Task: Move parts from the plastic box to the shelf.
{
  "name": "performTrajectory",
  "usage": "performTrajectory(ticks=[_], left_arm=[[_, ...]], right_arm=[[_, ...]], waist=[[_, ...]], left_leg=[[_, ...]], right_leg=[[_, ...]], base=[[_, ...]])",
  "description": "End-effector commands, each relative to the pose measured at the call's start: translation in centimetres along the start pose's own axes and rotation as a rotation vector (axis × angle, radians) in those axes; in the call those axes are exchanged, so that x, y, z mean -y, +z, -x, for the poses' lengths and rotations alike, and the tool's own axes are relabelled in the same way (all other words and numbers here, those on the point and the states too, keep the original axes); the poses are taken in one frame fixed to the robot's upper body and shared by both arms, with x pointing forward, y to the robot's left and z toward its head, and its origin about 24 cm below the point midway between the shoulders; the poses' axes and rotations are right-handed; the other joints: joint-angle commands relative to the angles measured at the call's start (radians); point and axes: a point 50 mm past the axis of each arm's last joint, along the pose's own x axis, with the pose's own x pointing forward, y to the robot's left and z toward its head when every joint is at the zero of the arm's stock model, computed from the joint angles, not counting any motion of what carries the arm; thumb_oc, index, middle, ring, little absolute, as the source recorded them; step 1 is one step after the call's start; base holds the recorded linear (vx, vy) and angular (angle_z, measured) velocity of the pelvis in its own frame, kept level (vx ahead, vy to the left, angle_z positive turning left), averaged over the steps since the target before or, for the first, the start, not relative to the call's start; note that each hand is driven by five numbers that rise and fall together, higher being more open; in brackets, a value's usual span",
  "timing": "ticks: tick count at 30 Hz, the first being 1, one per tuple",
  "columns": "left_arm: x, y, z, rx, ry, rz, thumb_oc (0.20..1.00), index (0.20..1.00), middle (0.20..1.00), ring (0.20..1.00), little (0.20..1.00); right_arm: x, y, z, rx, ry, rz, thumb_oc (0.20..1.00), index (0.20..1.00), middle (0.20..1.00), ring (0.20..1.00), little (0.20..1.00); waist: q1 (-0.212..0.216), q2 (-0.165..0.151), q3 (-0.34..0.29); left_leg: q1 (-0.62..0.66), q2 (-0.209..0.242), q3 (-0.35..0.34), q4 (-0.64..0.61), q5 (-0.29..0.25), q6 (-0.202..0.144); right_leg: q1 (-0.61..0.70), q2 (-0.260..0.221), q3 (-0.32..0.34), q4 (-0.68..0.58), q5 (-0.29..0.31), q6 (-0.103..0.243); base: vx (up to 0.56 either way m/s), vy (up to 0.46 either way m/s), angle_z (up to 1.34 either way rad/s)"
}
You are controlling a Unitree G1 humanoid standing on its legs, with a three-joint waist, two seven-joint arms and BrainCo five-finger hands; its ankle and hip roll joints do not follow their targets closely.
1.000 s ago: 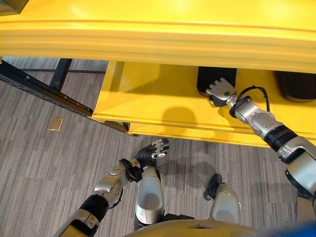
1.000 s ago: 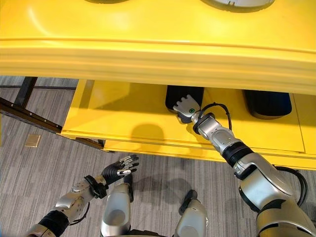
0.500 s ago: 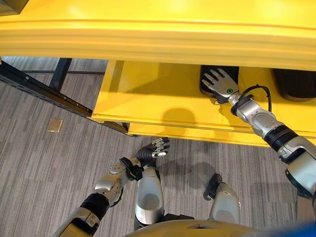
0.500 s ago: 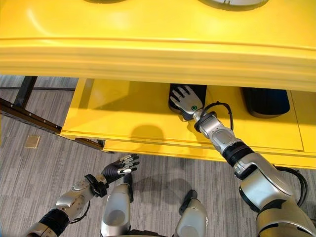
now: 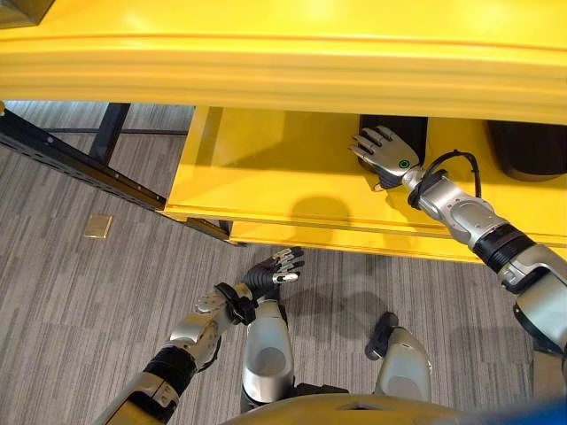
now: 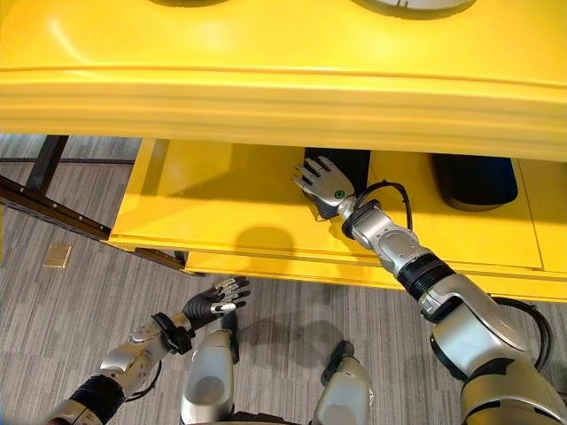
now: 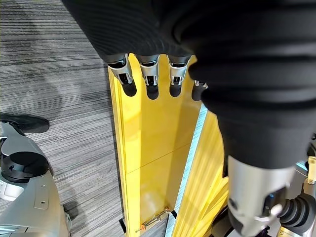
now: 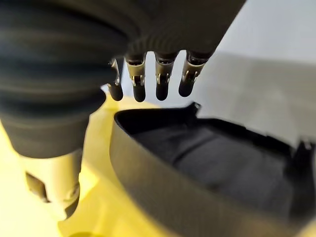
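Observation:
A black plastic part (image 5: 405, 131) lies at the back of the yellow shelf's lower deck (image 5: 266, 168); up close it is a dark hollow shell (image 8: 212, 163). My right hand (image 5: 383, 152) hovers at that part's left edge, open with spread fingers (image 8: 163, 81) and holding nothing. A second black part (image 5: 532, 150) rests further right on the same deck. My left hand (image 5: 268, 274) hangs low over the floor in front of the shelf, open, its fingers (image 7: 149, 79) relaxed and empty.
The shelf's thick yellow upper lip (image 5: 283, 62) overhangs the lower deck, and grey parts (image 6: 425, 5) lie on its top. A dark metal frame (image 5: 80, 164) runs along the floor at the left. A small tan square (image 5: 99, 223) lies on the carpet.
My right hand has uncurled from the black part, spread its fingers and drifted left to the part's edge. The part stays on the lower deck. The left hand has not moved.

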Motion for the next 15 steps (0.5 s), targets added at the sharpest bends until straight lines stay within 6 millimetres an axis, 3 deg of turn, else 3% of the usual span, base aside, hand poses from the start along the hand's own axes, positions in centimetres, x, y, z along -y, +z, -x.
performTrajectory(ticks=[1, 5, 10, 14, 15], left_arm=[[1.5, 0.4, -0.7, 0.026, -0.087, -0.013, 1.000, 1.000, 1.000, 1.000, 1.000], [1.6, 0.5, -0.8, 0.038, -0.076, -0.006, 1.000, 1.000, 1.000, 1.000, 1.000], [1.6, 0.1, -0.7, 0.056, -0.050, 0.011, 1.000, 1.000, 1.000, 1.000, 1.000], [1.7, -0.4, -0.4, 0.074, -0.017, 0.041, 1.000, 1.000, 1.000, 1.000, 1.000], [1.8, -0.5, -0.3, 0.075, -0.014, 0.045, 1.000, 1.000, 1.000, 1.000, 1.000]], right_arm=[[3.0, -0.7, -1.3, -0.064, -0.101, -0.150, 1.000, 1.000, 1.000, 1.000, 1.000], [4.0, 1.4, -1.7, 0.042, -0.147, -0.215, 1.000, 1.000, 1.000, 1.000, 1.000], [6.6, 4.8, -0.8, 0.233, -0.289, -0.297, 1.000, 1.000, 1.000, 1.000, 1.000], [11.3, 8.2, 2.7, 0.513, -0.385, -0.559, 1.000, 1.000, 1.000, 1.000, 1.000], [11.8, 8.5, 3.4, 0.548, -0.394, -0.592, 1.000, 1.000, 1.000, 1.000, 1.000]], waist=[[0.013, -0.012, -0.012], [0.006, -0.012, -0.013], [-0.012, -0.015, -0.019], [-0.045, -0.024, -0.039], [-0.049, -0.024, -0.042]], left_leg=[[0.039, 0.035, 0.043, 0.051, -0.037, 0.034], [0.044, 0.035, 0.045, 0.047, -0.035, 0.033], [0.060, 0.027, 0.045, 0.021, -0.027, 0.034], [0.093, 0.036, 0.056, -0.026, -0.008, 0.017], [0.101, 0.038, 0.061, -0.035, -0.006, 0.015]], right_leg=[[0.002, -0.027, 0.004, 0.044, 0.002, 0.044], [0.004, -0.023, 0.006, 0.041, 0.001, 0.044], [0.020, -0.005, 0.016, 0.015, 0.003, 0.044], [0.053, 0.020, 0.032, -0.054, 0.019, 0.046], [0.060, 0.023, 0.032, -0.063, 0.021, 0.046]], base=[[0.00, 0.000, 0.00], [0.00, 0.000, 0.00], [0.00, 0.000, 0.00], [0.04, 0.025, -0.05], [0.03, 0.016, -0.10]])
